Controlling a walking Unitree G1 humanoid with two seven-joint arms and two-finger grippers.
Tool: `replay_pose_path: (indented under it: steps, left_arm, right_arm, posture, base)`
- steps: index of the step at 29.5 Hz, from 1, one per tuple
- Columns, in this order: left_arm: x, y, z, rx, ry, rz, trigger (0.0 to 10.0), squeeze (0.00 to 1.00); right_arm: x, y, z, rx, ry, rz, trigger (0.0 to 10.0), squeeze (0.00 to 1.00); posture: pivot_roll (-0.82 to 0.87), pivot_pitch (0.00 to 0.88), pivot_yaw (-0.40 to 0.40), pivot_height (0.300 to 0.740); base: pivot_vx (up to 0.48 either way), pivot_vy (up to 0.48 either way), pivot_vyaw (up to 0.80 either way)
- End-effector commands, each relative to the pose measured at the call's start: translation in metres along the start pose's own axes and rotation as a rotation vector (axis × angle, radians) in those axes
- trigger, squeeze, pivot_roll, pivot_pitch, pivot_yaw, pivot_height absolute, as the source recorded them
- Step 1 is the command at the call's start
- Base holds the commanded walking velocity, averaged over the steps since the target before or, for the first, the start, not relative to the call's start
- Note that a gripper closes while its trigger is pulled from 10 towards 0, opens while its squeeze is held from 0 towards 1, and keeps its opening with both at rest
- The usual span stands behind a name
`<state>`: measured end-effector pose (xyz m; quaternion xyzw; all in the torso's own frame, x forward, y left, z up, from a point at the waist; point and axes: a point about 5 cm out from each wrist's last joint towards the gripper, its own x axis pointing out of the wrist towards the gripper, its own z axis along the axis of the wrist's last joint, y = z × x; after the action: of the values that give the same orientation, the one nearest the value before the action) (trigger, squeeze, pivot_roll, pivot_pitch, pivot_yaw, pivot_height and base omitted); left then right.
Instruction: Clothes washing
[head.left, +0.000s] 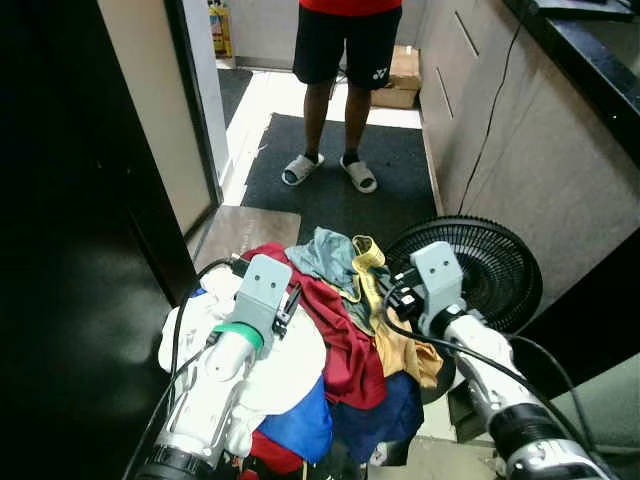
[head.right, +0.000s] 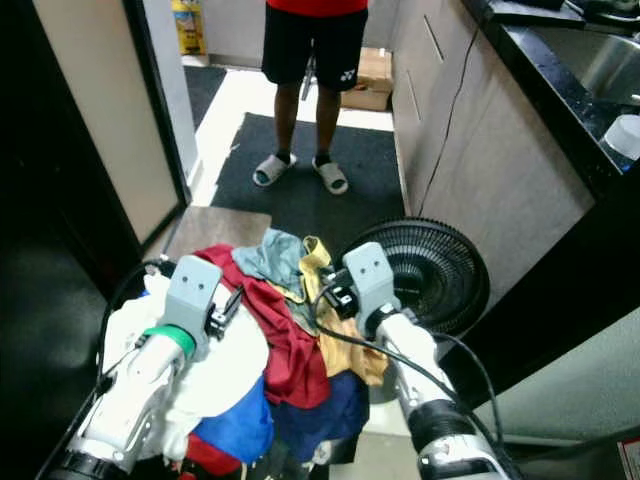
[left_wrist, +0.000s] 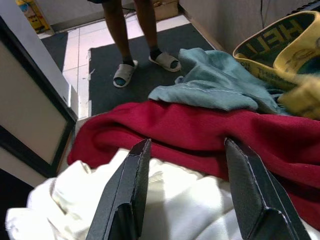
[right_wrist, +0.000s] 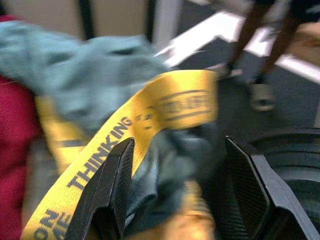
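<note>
The left gripper (left_wrist: 185, 195) is held with its two black fingers (left_wrist: 125, 200) spread wide apart, and nothing is pinched between them. The fingers are poised over a white cloth (left_wrist: 165, 205), just short of a red garment (left_wrist: 210, 130); whether the tips touch the white cloth cannot be told.

The right gripper (right_wrist: 175, 195) is likewise held wide open. Between its fingers (right_wrist: 107, 195) a yellow strap (right_wrist: 150, 120) printed with dark letters and a teal cloth (right_wrist: 85, 75) are seen, but no grip is closed on either. This wrist view is blurred, so contact with the strap cannot be judged.

The clothes (head.left: 340, 330) are heaped in a pile just before the robot, between the two arms: white at the robot's left, red in the middle, teal and yellow toward the far side, and a blue piece (head.left: 300, 425) at the near edge. What the pile rests in or on is hidden by the cloth itself.

A black fan (head.left: 480, 265) lies just beside the pile on the robot's right, partly covered by the right arm. Beyond the pile a dark mat (head.left: 330, 180) is laid on the floor, and a person (head.left: 345, 60) in dark shorts and sandals is standing on it, cut off above the waist. Cabinets (head.left: 520, 150) run along the right.
</note>
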<state>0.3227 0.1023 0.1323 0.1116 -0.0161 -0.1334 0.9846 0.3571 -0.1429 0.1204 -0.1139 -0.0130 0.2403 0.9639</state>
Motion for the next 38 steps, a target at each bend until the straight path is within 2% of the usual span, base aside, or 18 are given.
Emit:
replay_pose_path:
  steps: [1,6,11,20,21,22,23,25,30,38]
  left_arm:
    - [-0.003,-0.003,-0.008,-0.001,0.039,-0.014,10.0,0.0]
    - [-0.006,0.0,-0.009,-0.003,0.042,0.004,10.0,0.0]
    - [-0.009,0.003,-0.012,-0.003,0.049,0.02,10.0,0.0]
    - [-0.008,0.003,-0.012,-0.005,0.048,0.025,10.0,0.0]
    - [-0.007,0.003,-0.011,-0.006,0.047,0.025,10.0,0.0]
    - [-0.007,0.003,-0.011,-0.006,0.047,0.025,10.0,0.0]
    - [-0.007,0.002,-0.011,-0.005,0.047,0.024,10.0,0.0]
    - [-0.006,0.002,-0.011,-0.004,0.047,0.023,10.0,0.0]
    - [-0.005,0.002,-0.011,-0.004,0.048,0.024,10.0,0.0]
    - [-0.006,0.002,-0.012,0.0,0.054,0.027,10.0,0.0]
  right_arm:
    - [0.001,0.007,-0.009,0.027,0.048,0.035,10.0,0.0]
    - [0.002,0.017,-0.02,0.045,0.102,0.082,10.0,0.0]
    - [-0.001,0.036,-0.034,0.037,0.175,0.216,10.0,0.0]
    - [-0.006,0.041,-0.042,0.022,0.213,0.251,10.0,0.0]
    - [-0.006,0.04,-0.042,0.04,0.205,0.247,1.2,0.0]
    - [-0.006,0.04,-0.042,0.04,0.205,0.247,1.2,0.0]
    - [-0.005,0.04,-0.039,0.068,0.181,0.241,0.0,0.0]
    - [-0.003,0.039,-0.033,0.131,0.126,0.238,0.0,0.0]
    - [-0.002,0.039,-0.029,0.163,0.094,0.241,0.0,0.0]
    - [-0.004,0.034,-0.018,0.278,-0.015,0.226,0.0,0.0]
  posture:
    - [0.04,0.186,0.014,0.74]
    - [0.06,0.189,0.005,0.74]
    - [0.06,0.189,-0.003,0.74]
    - [0.06,0.187,-0.005,0.74]
    - [0.06,0.186,-0.003,0.74]
    - [0.06,0.186,-0.003,0.74]
    - [0.06,0.184,-0.001,0.74]
    - [0.05,0.182,0.001,0.74]
    - [0.05,0.183,0.002,0.74]
    - [0.05,0.184,0.006,0.74]
  base:
    - [0.0,0.0,0.0]
    - [0.0,0.0,0.0]
    - [0.0,0.0,0.0]
    - [0.0,0.0,0.0]
    - [0.0,0.0,0.0]
    - [0.0,0.0,0.0]
    - [0.0,0.0,0.0]
    - [0.0,0.0,0.0]
    - [0.0,0.0,0.0]
    - [0.0,0.0,0.0]
